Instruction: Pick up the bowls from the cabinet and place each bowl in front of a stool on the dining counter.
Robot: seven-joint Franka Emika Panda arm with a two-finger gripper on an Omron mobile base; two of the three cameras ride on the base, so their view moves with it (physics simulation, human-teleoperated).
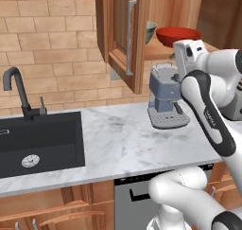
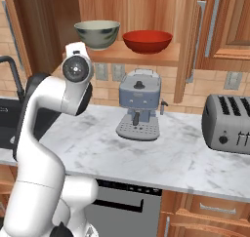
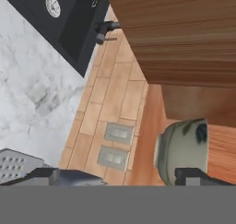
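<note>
Wooden cabinet [image 2: 146, 16] shelf holds grey-green bowl [image 2: 97, 34], red bowl [image 2: 147, 41].

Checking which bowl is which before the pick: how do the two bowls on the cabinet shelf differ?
The red bowl is glossy, wider and shallower; the grey-green bowl is pale, mottled, narrower and deeper. In the right base view the grey-green bowl sits left of the red bowl, nearer the robot's hand. Both stand upright, apart from each other, on the same wooden shelf of the open cabinet, above the coffee machine.
</note>
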